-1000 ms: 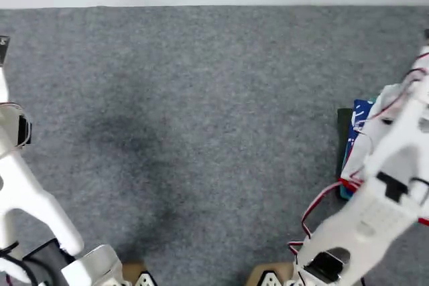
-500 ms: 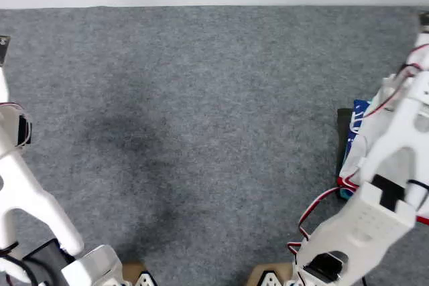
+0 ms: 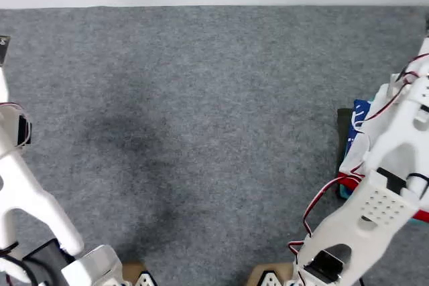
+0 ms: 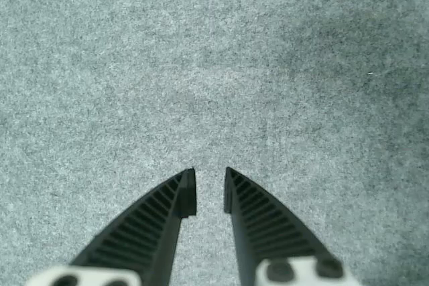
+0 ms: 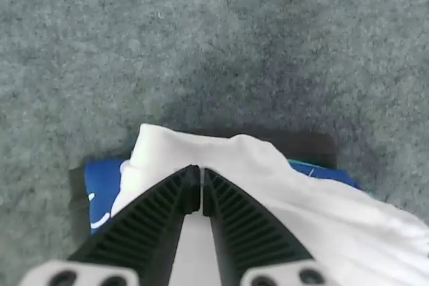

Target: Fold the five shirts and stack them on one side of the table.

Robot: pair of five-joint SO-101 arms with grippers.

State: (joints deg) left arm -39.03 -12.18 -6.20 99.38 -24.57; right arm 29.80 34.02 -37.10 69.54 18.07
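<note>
A stack of folded shirts lies at the table's right edge, with a white shirt (image 5: 268,179) on top. A blue shirt (image 5: 100,185) and a dark one (image 5: 308,142) stick out beneath it. From above, the blue shirt (image 3: 360,110), the dark edge (image 3: 343,132), the white shirt (image 3: 352,162) and a red edge (image 3: 348,184) show beside the right arm (image 3: 382,199). My right gripper (image 5: 201,189) is over the white shirt, tips shut together. My left gripper (image 4: 209,192) hangs over bare grey carpet, slightly open with nothing in it.
Grey carpet (image 3: 201,112) covers the table, with a white wall along the far edge. The left arm (image 3: 27,199) stands at the left edge. Both arm bases sit at the near edge.
The right arm has shifted a little over the stack, and its elbow has swung slightly. The left arm has stayed still.
</note>
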